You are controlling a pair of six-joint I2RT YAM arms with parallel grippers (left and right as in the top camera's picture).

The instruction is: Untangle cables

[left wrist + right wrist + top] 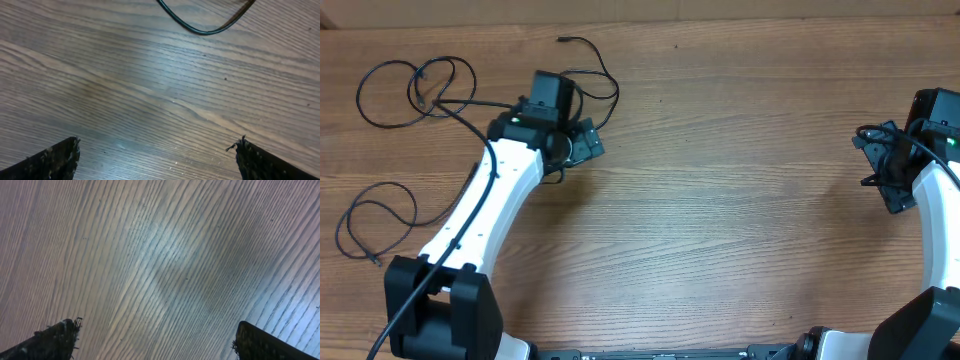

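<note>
Left tool (157, 150) and right tool (157, 330) are being held spread, empty. Cables (423, 85) are being judged light, limp, thin; pinching near a plug tip (563, 39) is being advised.

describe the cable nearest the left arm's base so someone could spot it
On the wooden table, look left of the left arm's white link. The cable there is a loose double loop lying alone at the near-left corner; the other two cables lie farther back.
</note>
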